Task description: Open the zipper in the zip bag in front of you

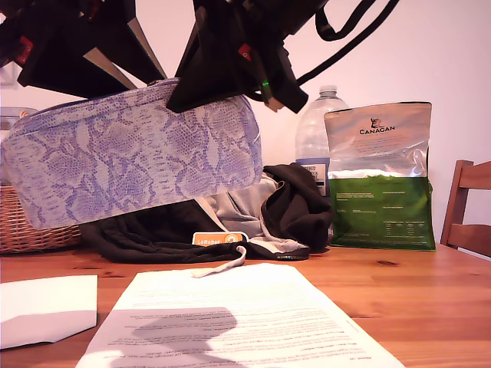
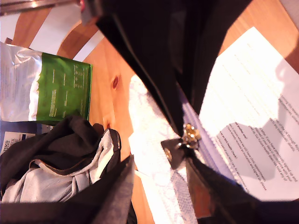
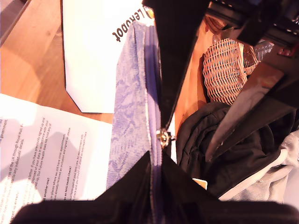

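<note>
Pouch in pale lavender snakeskin print hangs in the air above the wooden table, tilted, with its lower end toward the exterior view's left, over a wicker basket. Only my second gripper holds it from above along its top ridge.

My first gripper has its dark jaws part open at the zipper, with the gold slider right at their tips. It is not clamped there yet, and I cannot tell whether it will pinch the pull tab or the fabric beside it.

My second gripper has one jaw on each side of the ridge, closed down on the pouch. The lavender zip line runs between those jaws, and a small gold slider sits at the tips.

Behind the pouch, on the table, lies a heap of black and grey clothing. A clear plastic bottle stands just beside a green-and-silver Canagan foil bag toward the exterior view's right. A printed sheet of paper lies in the foreground with a white envelope near it. A wooden chair shows at the exterior view's right edge.
</note>
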